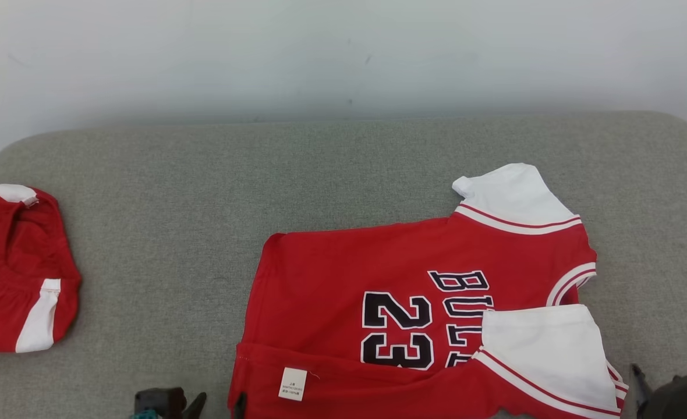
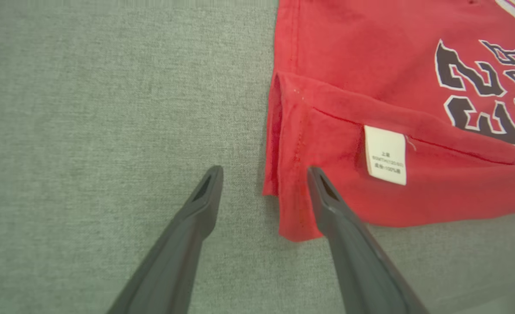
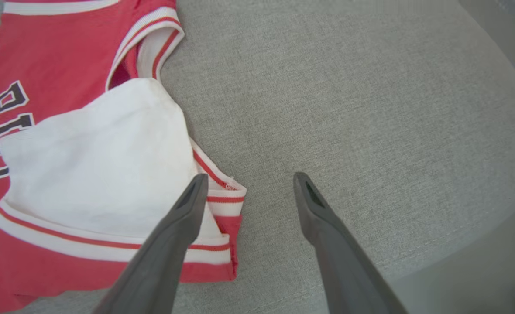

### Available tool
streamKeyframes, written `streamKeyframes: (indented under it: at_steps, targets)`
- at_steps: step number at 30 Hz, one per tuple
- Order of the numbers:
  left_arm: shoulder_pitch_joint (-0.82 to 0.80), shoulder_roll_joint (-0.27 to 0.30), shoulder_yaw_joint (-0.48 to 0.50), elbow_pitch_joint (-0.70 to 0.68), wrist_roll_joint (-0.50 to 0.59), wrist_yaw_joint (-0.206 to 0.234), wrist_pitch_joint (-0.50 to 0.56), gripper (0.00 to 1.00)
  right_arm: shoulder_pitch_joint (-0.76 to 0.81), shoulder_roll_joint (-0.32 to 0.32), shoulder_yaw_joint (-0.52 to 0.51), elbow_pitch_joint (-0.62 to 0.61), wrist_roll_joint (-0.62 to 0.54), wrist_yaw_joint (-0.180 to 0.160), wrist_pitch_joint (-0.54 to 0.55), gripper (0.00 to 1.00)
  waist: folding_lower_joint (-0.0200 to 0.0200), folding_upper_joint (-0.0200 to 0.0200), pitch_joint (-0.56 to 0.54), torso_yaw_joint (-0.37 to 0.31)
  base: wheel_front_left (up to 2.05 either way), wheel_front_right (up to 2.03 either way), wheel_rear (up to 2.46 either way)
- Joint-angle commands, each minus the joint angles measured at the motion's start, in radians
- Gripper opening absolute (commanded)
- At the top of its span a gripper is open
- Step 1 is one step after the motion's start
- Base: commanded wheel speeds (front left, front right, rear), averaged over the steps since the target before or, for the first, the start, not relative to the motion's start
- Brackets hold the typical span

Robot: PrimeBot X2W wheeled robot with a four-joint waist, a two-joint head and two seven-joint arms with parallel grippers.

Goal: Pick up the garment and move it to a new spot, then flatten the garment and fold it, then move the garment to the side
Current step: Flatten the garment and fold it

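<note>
The red shirt (image 1: 332, 267) lies spread out, its near edge folded over with the white label (image 1: 293, 383) showing, a grey cushion (image 1: 204, 174) beneath it. The left claw (image 2: 262, 172) gapes wide astride the shirt's hem corner, holding nothing; the right claw (image 3: 248, 179) gapes empty at the shirt's sleeve corner

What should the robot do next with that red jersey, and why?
Probably move the open left pincer and right pincer across to the far edge of the jersey and fold it inward: the near edge lies folded over, label up, near sleeve on the print, while the far sleeve sticks out.
</note>
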Motion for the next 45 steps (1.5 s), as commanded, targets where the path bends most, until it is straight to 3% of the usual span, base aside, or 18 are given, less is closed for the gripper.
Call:
streamKeyframes:
  at_steps: [1,7,13,20,27,35,45]
  targets:
    - [0.004,0.009,0.012,-0.016,-0.013,0.006,-0.004,1.00,-0.020,-0.002,0.011,-0.020,-0.021,-0.003,0.004,1.00,0.0000,0.0000,-0.005,0.003,0.00,0.00,0.00]
    - [-0.060,0.029,0.034,-0.056,-0.015,0.006,0.021,1.00,-0.115,-0.035,0.070,-0.048,-0.046,-0.003,0.049,1.00,0.0000,0.0000,0.005,0.002,0.00,0.00,0.00]
    - [-0.187,0.030,0.043,-0.028,-0.014,-0.010,0.069,1.00,-0.286,-0.083,0.152,0.017,-0.005,-0.003,0.091,1.00,0.0000,0.0000,0.049,-0.009,0.00,0.00,0.00]
    - [-0.421,0.003,0.037,0.081,-0.002,-0.051,0.145,1.00,-0.596,-0.176,0.249,0.209,0.008,-0.003,0.083,1.00,0.0000,0.0000,0.147,-0.015,0.00,0.00,0.00]
    - [-0.604,-0.046,-0.018,0.203,0.018,-0.104,0.227,1.00,-0.794,-0.233,0.286,0.386,-0.001,-0.003,0.025,1.00,0.0000,0.0000,0.230,0.001,0.00,0.00,0.00]
    - [-0.723,-0.086,-0.061,0.317,0.052,-0.147,0.247,1.00,-0.905,-0.236,0.354,0.514,-0.005,-0.003,-0.041,1.00,0.0000,0.0000,0.286,-0.005,0.00,0.00,0.00]
    - [-0.778,-0.107,-0.071,0.379,0.057,-0.170,0.210,1.00,-0.962,-0.266,0.400,0.631,0.003,-0.003,-0.084,1.00,0.0000,0.0000,0.308,-0.003,0.00,0.00,0.00]
